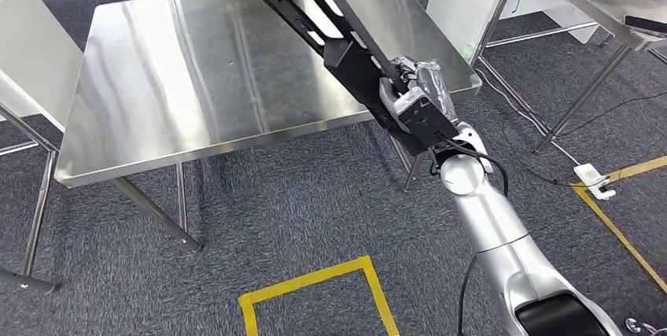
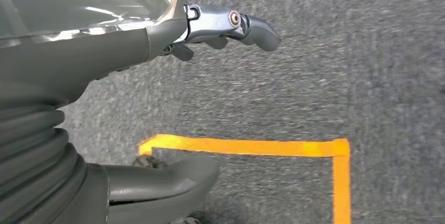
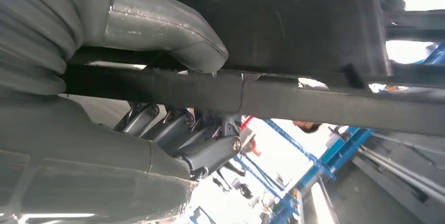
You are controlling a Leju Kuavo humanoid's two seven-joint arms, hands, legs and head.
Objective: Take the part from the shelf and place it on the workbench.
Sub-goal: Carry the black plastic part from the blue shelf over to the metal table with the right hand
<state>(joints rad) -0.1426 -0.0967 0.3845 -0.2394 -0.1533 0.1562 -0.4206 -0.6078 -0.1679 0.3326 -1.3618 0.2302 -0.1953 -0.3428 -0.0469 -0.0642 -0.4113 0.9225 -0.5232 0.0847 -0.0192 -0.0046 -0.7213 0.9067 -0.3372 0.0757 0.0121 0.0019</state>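
A long black plastic part (image 1: 315, 13) slants over the steel workbench (image 1: 157, 84), running from the top middle of the head view down to my right hand (image 1: 421, 92). That hand grips the part near its lower end, just past the bench's right front corner. In the right wrist view the thumb (image 3: 173, 35) presses one side of the part (image 3: 294, 35) and the fingers (image 3: 183, 135) curl round the other. My left hand (image 2: 157, 77) hangs over grey carpet, its fingers (image 2: 236, 27) apart with nothing between them.
A second steel table (image 1: 598, 5) stands at the right with cables and a white power strip (image 1: 594, 179) on the floor beneath it. Yellow tape (image 1: 315, 289) marks a box on the carpet in front of the workbench. White cabinets stand at the left and behind.
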